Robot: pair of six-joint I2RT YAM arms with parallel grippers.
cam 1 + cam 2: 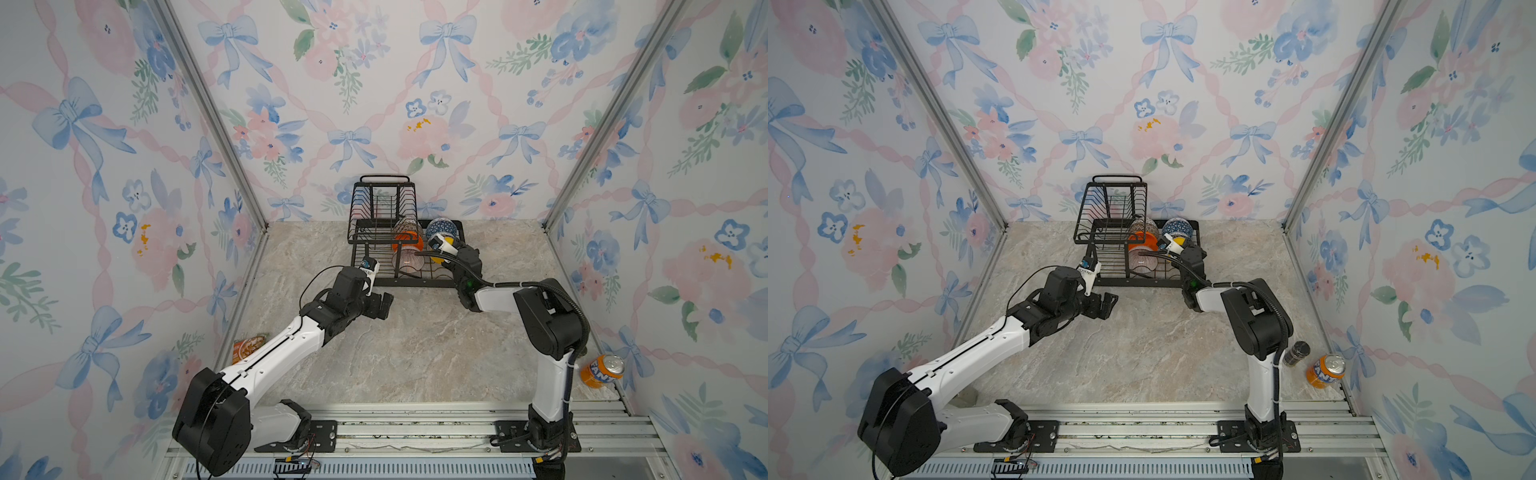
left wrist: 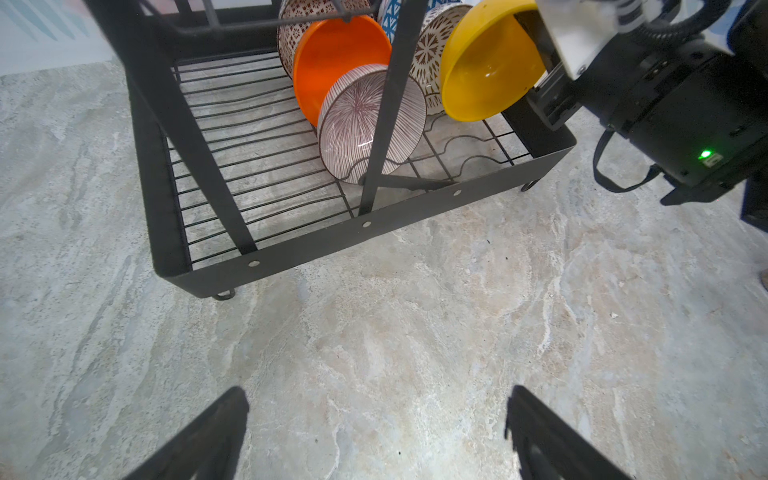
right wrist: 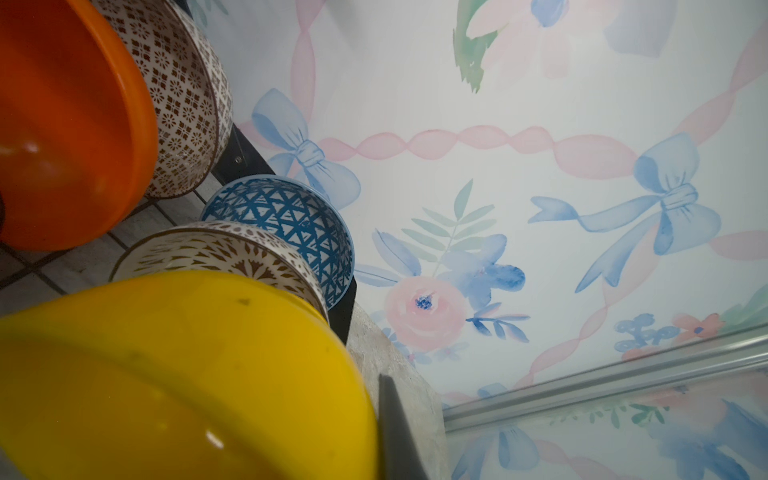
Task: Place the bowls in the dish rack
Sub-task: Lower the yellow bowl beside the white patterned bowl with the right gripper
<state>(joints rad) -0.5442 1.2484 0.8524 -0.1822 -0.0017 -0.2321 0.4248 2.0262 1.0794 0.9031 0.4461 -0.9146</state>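
The right gripper (image 2: 540, 70) is clenched on the rim of the yellow bowl (image 2: 490, 70), tilted within the dish rack (image 2: 365, 232) beside five other bowls (image 2: 332, 62). The left wrist view shows this grip; the right wrist view shows one finger (image 3: 395, 428). The left gripper (image 2: 374, 436) hangs released over bare worktop (image 2: 415, 332).

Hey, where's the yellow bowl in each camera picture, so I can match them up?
Top view: yellow bowl at the rack's right end, mostly hidden.
Top view: same spot.
Left wrist: large, open side showing, in front of the lattice bowl.
Right wrist: close up, filling the foreground.
Shared landmark: orange bowl, in the neighbouring row.
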